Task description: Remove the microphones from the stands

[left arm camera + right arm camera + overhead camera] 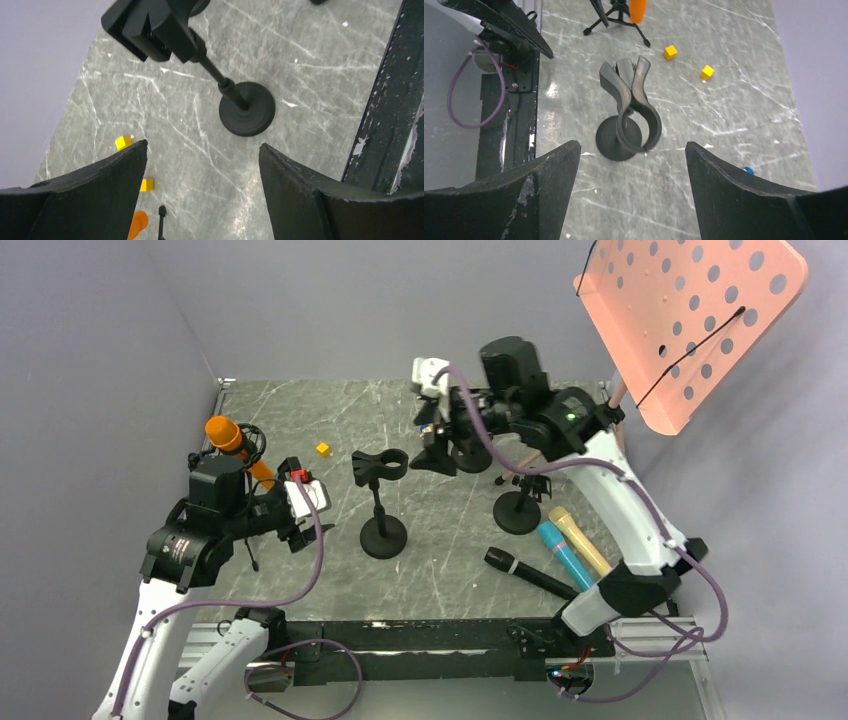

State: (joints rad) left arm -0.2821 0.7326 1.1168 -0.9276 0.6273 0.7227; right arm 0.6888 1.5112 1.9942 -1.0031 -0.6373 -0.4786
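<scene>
While both arms hang over the grey marbled table, the orange microphone sits tilted in a tripod stand at the far left of the surface. It is just behind the left arm, and neither gripper touches it. Left gripper: fingers spread wide, nothing between them, looking down on bare table, with the round base of the clip stand just beyond the tips. Right gripper: fingers likewise wide apart, holding nothing, pointed toward that same clip stand from its right side. The stand's C-shaped clip is empty and its open mouth faces the left arm. Right of the clip stand is a second short black stand. Three loose microphones lie flat on the table beside it: a yellow microphone and a blue microphone side by side, and a black microphone nearer the arm bases, a little apart from the pair. Two small yellow cubes rest on the table between the tripod and the clip stand, apart from each other. A pink perforated tray stands tilted over the far right corner, above the right arm. Markings: small white print on the black joint housing of the left arm, too small to read. A green light glows on the right arm.
</scene>
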